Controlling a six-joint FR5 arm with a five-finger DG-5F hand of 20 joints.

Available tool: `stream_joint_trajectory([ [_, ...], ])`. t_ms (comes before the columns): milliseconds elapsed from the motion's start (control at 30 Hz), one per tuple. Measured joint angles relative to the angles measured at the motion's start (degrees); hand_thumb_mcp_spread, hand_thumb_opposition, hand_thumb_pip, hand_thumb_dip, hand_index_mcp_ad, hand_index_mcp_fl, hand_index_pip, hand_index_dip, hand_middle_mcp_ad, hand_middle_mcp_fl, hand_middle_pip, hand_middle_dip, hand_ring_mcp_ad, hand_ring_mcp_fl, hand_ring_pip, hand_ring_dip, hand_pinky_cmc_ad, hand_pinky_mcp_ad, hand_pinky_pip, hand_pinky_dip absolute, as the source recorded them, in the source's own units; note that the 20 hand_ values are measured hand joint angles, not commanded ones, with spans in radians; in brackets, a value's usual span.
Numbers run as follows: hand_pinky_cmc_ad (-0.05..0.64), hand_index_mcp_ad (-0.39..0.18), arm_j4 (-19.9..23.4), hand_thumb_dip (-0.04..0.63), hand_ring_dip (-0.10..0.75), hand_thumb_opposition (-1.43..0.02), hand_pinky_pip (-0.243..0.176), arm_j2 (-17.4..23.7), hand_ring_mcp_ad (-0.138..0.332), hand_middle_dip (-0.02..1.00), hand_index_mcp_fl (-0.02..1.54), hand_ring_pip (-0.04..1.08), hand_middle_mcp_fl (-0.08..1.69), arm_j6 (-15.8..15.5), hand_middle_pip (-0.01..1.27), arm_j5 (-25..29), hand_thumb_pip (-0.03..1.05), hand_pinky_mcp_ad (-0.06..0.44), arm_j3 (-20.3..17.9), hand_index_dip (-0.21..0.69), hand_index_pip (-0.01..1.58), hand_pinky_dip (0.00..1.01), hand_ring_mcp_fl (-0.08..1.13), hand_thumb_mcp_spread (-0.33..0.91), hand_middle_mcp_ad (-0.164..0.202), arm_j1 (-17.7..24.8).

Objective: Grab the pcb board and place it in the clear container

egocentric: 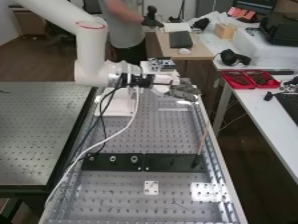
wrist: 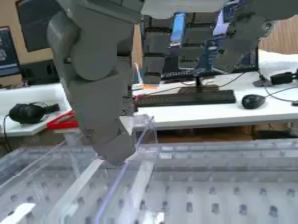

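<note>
Behind the near parts of the hand (wrist: 100, 80), as the wrist view has it, we note a mottled blue patch (wrist: 209, 52), possibly the pcb board, possibly something on the desk beyond. Position of the board therefore unconfirmed. The patch is partly covered; we cannot settle which way the board points, nor its long axis.

State of the hand: we cannot tell how far it is open, or whether it has hold of anything. Below it we record the clear container (wrist: 123, 185), its transparent walls and edges over the perforated bench top (egocentric: 136, 132).

Step in hand, by our judgement: the passage between grab and placing, provided that the board is held. The next move would then call for centring over the container's opening, turning the board's long axis to suit the walls, lowering, and release. If not held, we would need to locate the board first. Risk: a corner catching a wall.

Further out, from the hand toward the bench's near end: a wooden stick (egocentric: 201, 142), black mounting bars (egocentric: 143, 162), then a white plate with holes (egocentric: 151, 187). Past the hand, on the white desk (wrist: 199, 114): a keyboard (wrist: 186, 98) and a mouse (wrist: 253, 101).
</note>
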Motion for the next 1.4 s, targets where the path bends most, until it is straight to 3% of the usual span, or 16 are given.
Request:
stream_joint_trajectory([
  [700, 0.361, -0.199, -3.47, 0.298, 0.056, -0.91, -0.012, -3.68, 0.080, 0.19, 0.56, 0.10, 0.25, 1.50, 0.13, 1.34, 0.42, 0.213, 3.80, 0.321, 1.29, 0.16, 0.07, 0.74, -0.028, 2.77],
  [800, 0.361, -0.176, -3.11, 0.298, 0.056, -0.91, -0.012, -3.31, 0.080, 0.19, 0.37, 0.10, 0.23, 1.95, 0.13, 1.53, 0.42, 0.211, 3.60, 0.330, 1.23, 0.16, 0.06, 0.71, -0.028, 2.53],
  [967, 0.361, -0.152, -2.70, 0.302, 0.056, -0.90, -0.012, -2.62, 0.086, 0.19, 0.24, 0.10, 0.20, 2.85, 0.13, 1.71, 0.42, 0.211, 3.31, 0.330, 1.15, 0.16, 0.05, 0.64, -0.030, 2.01],
  [1200, 0.363, -0.138, -1.59, 0.302, 0.056, -0.86, -0.012, -0.81, 0.080, 0.19, 0.20, 0.10, 0.17, 3.39, 0.13, 1.97, 0.42, 0.211, 2.07, 0.330, 1.04, 0.16, 0.03, 0.58, -0.030, 1.42],
  [1400, 0.361, -0.136, 0.58, 0.302, 0.056, -0.87, -0.012, 6.22, 0.086, 0.19, 0.20, 0.11, 0.16, 4.04, 0.13, 2.81, 0.42, 0.211, -1.90, 0.339, 1.05, 0.16, 0.03, 0.58, -0.028, -0.98],
])
